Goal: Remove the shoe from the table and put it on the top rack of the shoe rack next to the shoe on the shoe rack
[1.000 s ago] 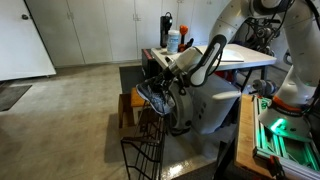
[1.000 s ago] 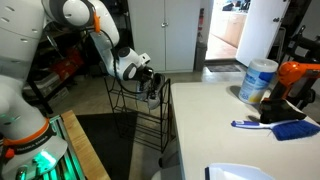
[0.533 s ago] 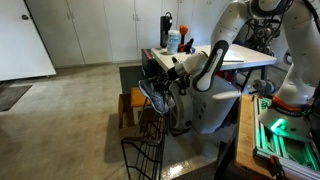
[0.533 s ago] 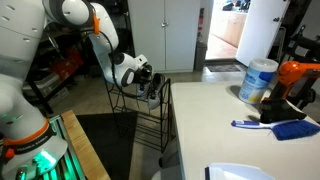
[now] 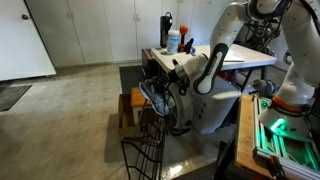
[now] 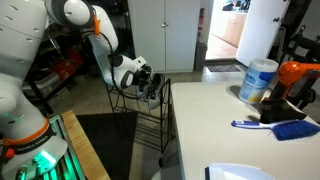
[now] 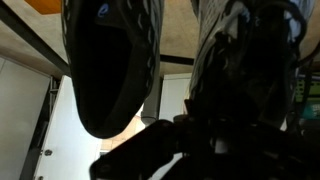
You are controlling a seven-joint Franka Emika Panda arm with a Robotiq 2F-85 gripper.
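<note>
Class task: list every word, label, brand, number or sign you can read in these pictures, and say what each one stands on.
Nothing can be read in any view.
White and blue container on the table: label print too blurred to read.
Dark shoe in the wrist view: small blue mark, too small to read.

White and blue bottle upright; orange object just beside it. Blue brush lying flat, near both. Low wooden stool on grey floor. White cabinet doors behind. White door standing open; dark mat below it.
</note>
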